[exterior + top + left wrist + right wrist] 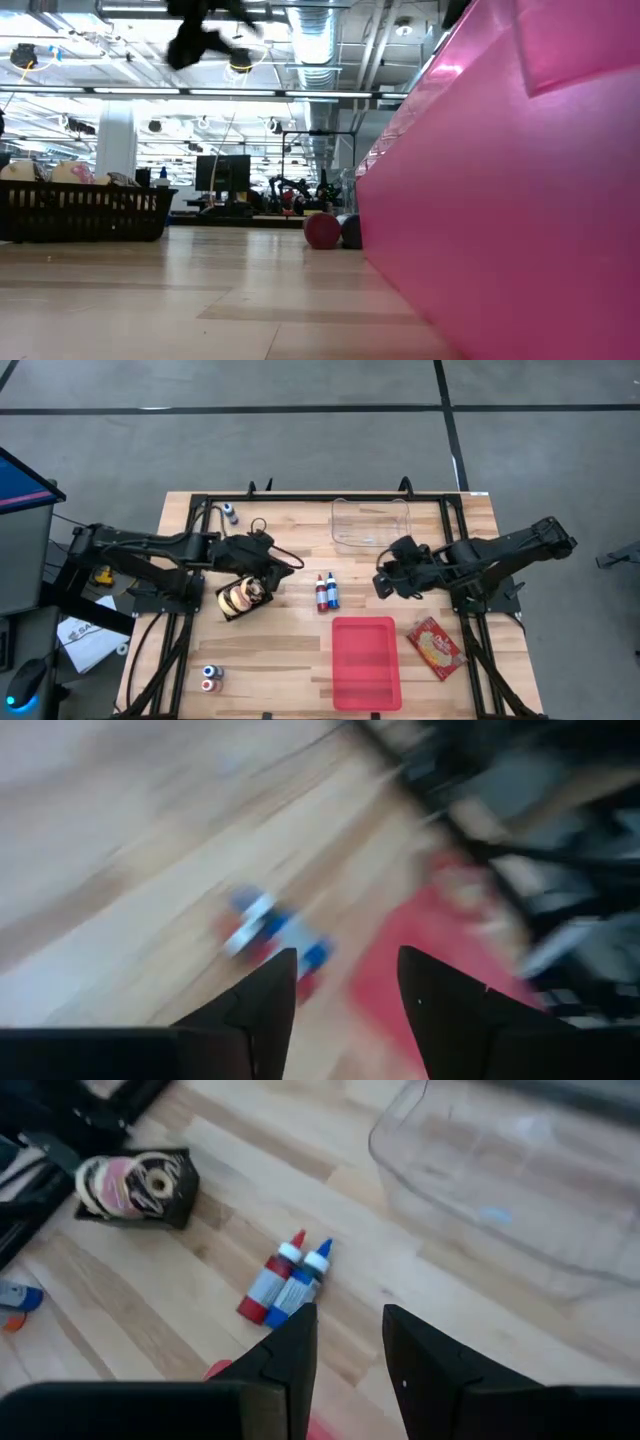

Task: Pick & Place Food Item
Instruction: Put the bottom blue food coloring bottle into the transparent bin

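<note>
A black basket of ring-shaped pastries point(242, 598) point(135, 1183) lies on the wooden table, just on the near side of my left gripper point(263, 572). That gripper point(345, 960) hovers above the table, open, with nothing between its fingers. A red snack packet point(437, 647) lies flat to the right of the red tray point(365, 662). My right gripper point(383, 582) point(350, 1315) hangs open over the table between the clear tub point(370, 523) and the tray, holding nothing.
A red bottle and a blue bottle point(327, 592) point(283, 1285) lie side by side at mid-table. Small bottles sit at the near left point(211, 678) and far left point(230, 512). In the low view the tray's pink wall point(500, 200) fills the right.
</note>
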`<move>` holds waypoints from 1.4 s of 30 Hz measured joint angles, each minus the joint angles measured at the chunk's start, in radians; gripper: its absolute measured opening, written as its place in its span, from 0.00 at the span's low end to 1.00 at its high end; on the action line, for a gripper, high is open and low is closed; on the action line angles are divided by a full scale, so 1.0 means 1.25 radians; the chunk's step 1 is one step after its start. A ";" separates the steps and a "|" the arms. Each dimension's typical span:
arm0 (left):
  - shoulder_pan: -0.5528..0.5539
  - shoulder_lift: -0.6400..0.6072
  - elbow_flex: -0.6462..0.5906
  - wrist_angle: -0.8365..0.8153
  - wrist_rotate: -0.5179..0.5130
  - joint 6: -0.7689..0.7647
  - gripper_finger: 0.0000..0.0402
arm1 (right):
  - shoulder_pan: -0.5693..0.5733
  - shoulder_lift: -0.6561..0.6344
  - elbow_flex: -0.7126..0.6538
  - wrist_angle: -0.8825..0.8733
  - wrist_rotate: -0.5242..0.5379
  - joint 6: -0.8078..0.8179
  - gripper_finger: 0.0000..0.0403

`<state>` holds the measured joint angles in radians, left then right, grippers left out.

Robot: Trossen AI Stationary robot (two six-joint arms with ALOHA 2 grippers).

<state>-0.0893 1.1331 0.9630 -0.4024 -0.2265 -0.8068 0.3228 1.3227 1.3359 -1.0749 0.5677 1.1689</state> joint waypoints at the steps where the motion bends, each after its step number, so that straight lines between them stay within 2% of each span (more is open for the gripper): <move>1: -0.017 -0.008 0.000 0.037 -0.009 0.035 0.42 | -0.011 0.006 -0.006 0.013 -0.018 -0.003 0.27; 4: -0.070 -0.034 0.002 0.133 -0.060 0.110 0.43 | -0.019 0.016 -0.019 0.068 -0.038 -0.019 0.27; 7: -0.111 -0.069 0.001 0.090 -0.114 0.116 0.43 | -0.018 0.020 -0.027 0.103 -0.038 -0.019 0.27; 10: -0.165 -0.100 0.001 0.000 -0.122 0.108 0.43 | -0.030 0.020 -0.026 0.113 -0.037 -0.013 0.27; 12: -0.210 -0.106 0.001 -0.063 -0.082 0.086 0.42 | -0.039 0.016 -0.027 0.111 -0.038 -0.002 0.27; 16: -0.306 -0.089 0.000 -0.146 0.053 0.009 0.41 | -0.060 0.011 -0.026 0.120 -0.058 0.004 0.27; 21: -0.412 -0.050 0.001 -0.181 0.168 -0.045 0.41 | -0.072 0.010 -0.026 0.174 -0.079 -0.011 0.27; 27: -0.490 0.013 0.094 -0.386 0.267 -0.044 0.41 | -0.071 0.010 -0.026 0.258 -0.082 -0.037 0.27; 30: -0.520 0.051 0.169 -0.480 0.298 0.006 0.41 | -0.070 0.010 -0.026 0.270 -0.088 -0.047 0.27; 35: -0.558 0.132 0.273 -0.619 0.301 0.052 0.41 | -0.055 0.010 -0.026 0.286 -0.096 -0.065 0.27; 38: -0.594 0.163 0.286 -0.615 0.301 0.039 0.41 | -0.033 0.010 -0.026 0.282 -0.073 -0.064 0.27; 42: -0.652 0.192 0.286 -0.622 0.281 -0.044 0.41 | -0.002 0.010 -0.026 0.281 -0.032 -0.059 0.27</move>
<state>-0.9043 1.3728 1.3205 -1.1800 0.1242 -0.8614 0.3197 1.3346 1.3033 -0.7242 0.5273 1.0951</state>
